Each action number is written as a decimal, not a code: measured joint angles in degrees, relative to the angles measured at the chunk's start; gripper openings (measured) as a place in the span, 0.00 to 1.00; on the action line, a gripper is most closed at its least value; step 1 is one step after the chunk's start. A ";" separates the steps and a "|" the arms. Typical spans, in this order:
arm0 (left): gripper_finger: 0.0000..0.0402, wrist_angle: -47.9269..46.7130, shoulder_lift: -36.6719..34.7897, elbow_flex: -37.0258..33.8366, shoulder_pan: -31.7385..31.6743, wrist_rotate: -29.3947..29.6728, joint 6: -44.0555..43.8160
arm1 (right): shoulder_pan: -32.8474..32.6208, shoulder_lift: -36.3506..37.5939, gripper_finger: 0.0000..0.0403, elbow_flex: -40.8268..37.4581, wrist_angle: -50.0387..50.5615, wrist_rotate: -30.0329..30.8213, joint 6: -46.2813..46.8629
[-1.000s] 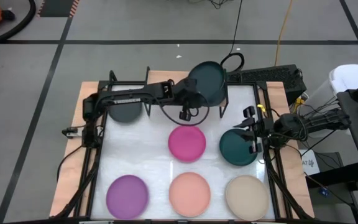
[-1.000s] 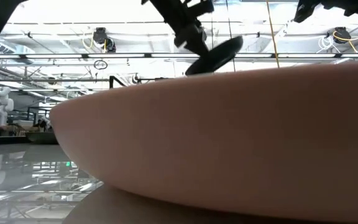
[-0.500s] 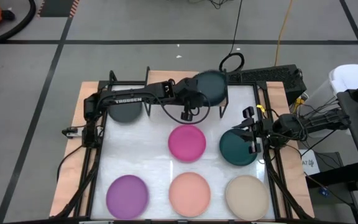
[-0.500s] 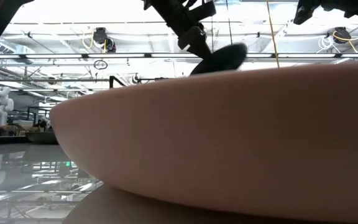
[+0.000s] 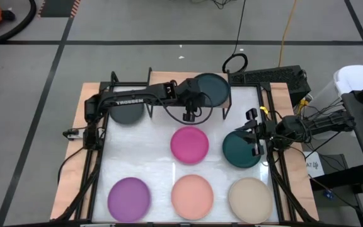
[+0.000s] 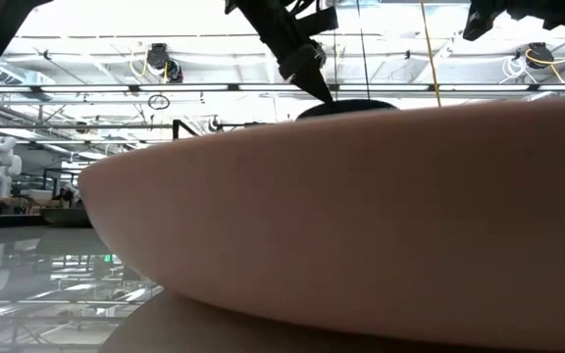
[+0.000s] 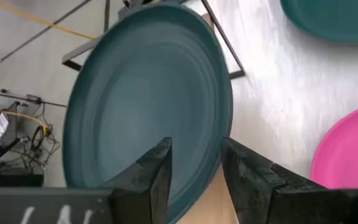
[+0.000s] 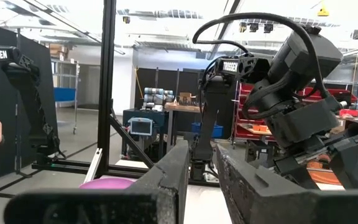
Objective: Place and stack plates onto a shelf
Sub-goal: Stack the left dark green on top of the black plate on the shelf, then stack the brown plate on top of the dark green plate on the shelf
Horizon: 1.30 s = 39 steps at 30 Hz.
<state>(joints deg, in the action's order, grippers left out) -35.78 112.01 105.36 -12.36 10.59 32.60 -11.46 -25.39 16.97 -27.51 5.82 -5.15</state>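
On the desk (image 5: 150,157), 3 plates line the near edge (image 5: 129,195), (image 5: 192,193), (image 5: 250,197); 3 more lie behind them (image 5: 190,144), (image 5: 241,151). At the far edge, the shelf (image 5: 238,94) carries 1 plate (image 5: 214,89).

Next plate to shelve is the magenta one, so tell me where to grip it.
Grip the magenta plate by its raised rim, one pincer finger inside, one outside. It lies flat on the table, too shallow to grasp across. The left edge looks most open.

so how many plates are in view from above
7: a dark plate far left, a teal plate in the left gripper, magenta, teal, purple, salmon, beige. Stacked ones could be hidden.
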 joint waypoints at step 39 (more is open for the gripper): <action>0.36 28.79 -33.96 -42.09 24.12 21.36 -25.92 | -2.69 -11.37 0.17 12.11 29.80 17.02 7.72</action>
<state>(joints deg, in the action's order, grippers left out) -6.98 78.04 63.26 11.76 31.95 6.68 -14.15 -36.76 29.08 2.29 22.84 2.57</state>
